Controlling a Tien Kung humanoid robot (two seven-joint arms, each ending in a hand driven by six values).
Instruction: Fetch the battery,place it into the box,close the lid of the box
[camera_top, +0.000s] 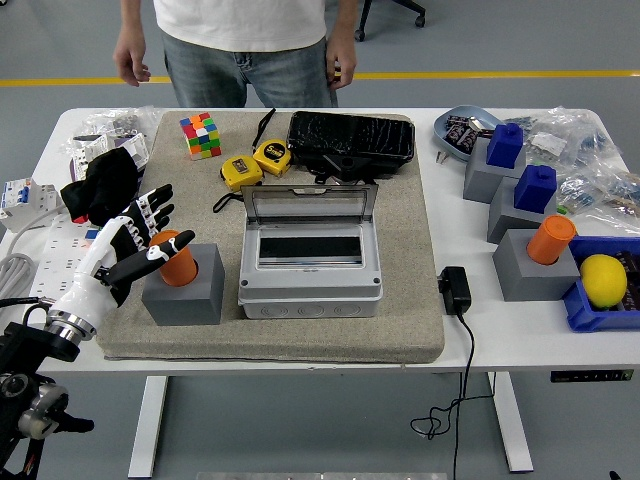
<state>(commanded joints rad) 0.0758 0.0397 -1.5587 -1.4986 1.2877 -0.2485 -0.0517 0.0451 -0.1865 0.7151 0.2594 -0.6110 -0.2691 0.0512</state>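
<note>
Left hand spread, touching orange battery.

We see the battery, an orange cylinder, standing upright in the socket of a grey block on the beige mat, left of the box. The box is a grey rectangular enclosure lying flat at the mat's middle, its dark interior exposed. Its lid, a clear pane in a grey frame, stands raised along the far edge, hinged open.

Orange battery in a grey block; grey box; white-and-black left hand; multicoloured cube.
</note>
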